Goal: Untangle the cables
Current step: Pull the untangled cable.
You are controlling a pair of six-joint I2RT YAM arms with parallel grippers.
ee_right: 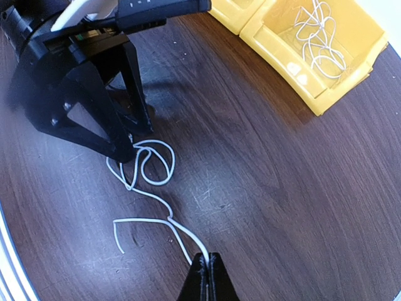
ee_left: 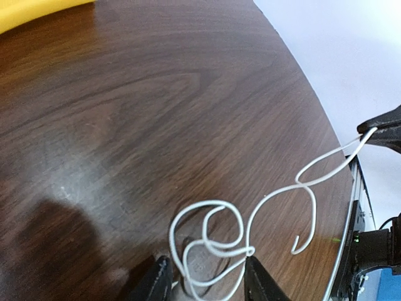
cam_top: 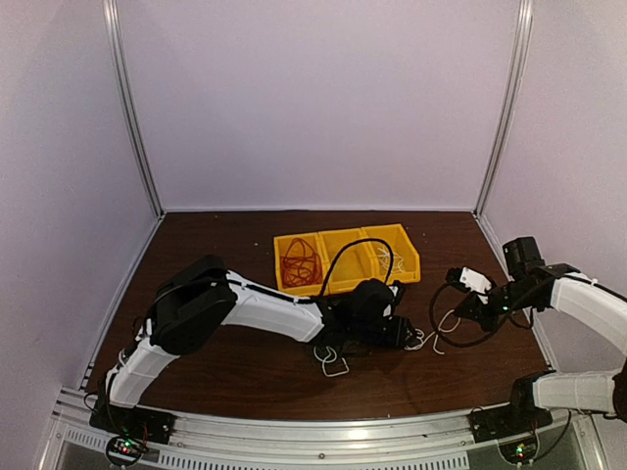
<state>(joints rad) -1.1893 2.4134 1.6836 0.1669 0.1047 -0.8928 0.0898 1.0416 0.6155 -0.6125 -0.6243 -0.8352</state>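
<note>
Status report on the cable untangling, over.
Left gripper open, straddling the coiled thin white cable on the dark wooden table. Right gripper shut on its other end. Yellow plastic bins apart; nothing in the way.

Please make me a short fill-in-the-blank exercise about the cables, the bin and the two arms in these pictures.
1. The right arm's fingers are shut on one end of a ___ cable.
2. Its loops lie between the fingers of the ___ arm.
3. The red cables lie in a ___ bin.
Missing words: white; left; yellow.
</note>
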